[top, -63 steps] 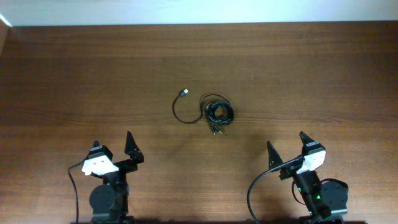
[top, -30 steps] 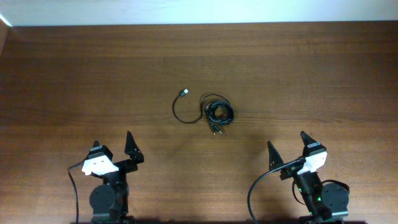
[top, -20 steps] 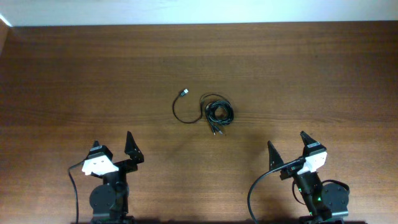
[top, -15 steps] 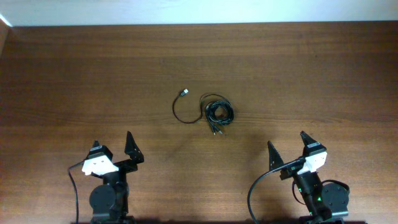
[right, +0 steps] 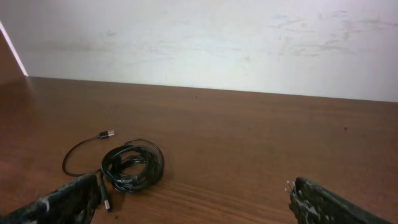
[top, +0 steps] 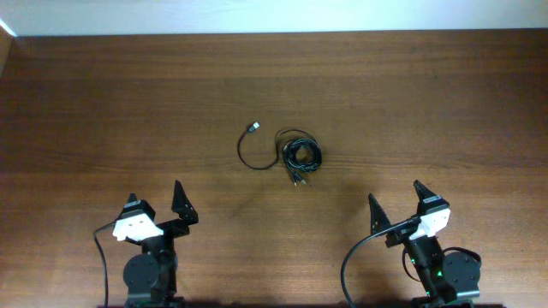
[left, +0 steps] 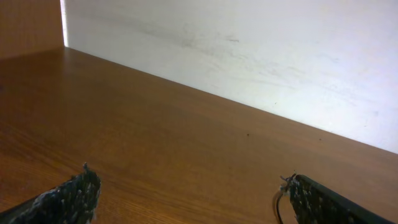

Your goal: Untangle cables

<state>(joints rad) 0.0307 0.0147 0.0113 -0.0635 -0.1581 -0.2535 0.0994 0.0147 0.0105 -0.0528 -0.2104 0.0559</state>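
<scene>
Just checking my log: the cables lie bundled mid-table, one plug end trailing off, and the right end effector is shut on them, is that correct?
Not quite. The overhead view shows the right end effector open and well apart from the cables, which do lie bundled mid-table with one plug end trailing off.

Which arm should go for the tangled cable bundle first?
Probably the right: the right gripper sits nearer the cables, and its wrist camera sees them. The left gripper is farther, and its camera misses them.
</scene>
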